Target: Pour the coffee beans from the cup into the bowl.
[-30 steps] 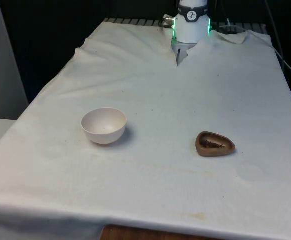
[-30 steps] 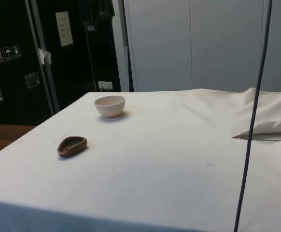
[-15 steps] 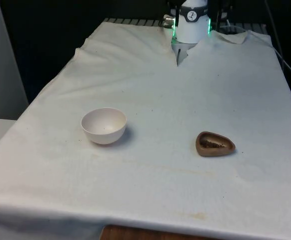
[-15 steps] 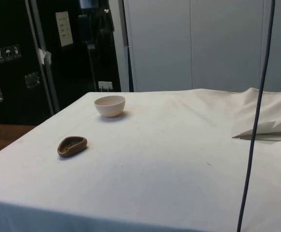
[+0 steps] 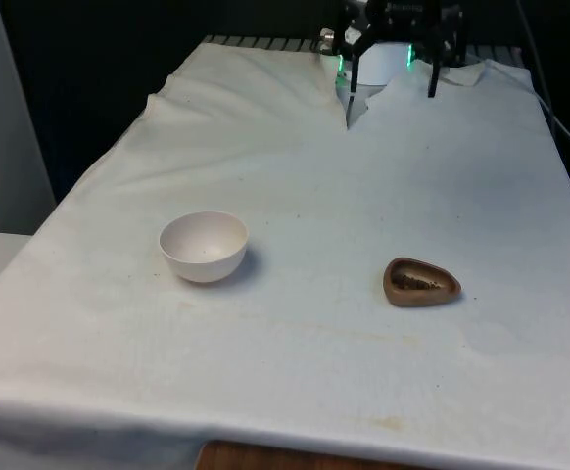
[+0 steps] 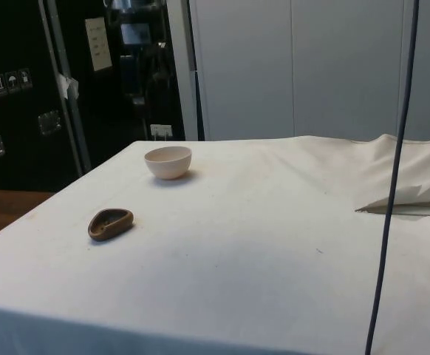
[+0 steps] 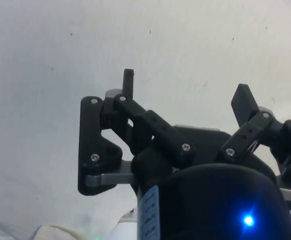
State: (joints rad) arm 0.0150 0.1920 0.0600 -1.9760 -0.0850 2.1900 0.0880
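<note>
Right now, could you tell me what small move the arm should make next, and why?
Probably bring the gripper forward and down toward the brown cup, which holds the coffee beans. The gripper hangs open at the table's far end, holding nothing, well short of the cup. The white bowl sits apart, toward the front view's left, and looks empty.

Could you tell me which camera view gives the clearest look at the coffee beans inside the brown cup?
The front view: it looks down into the brown cup, so the dark coffee beans show against its inside. The side view sees the cup from a low angle, mostly its outer wall and rim, with little of the beans.
</note>
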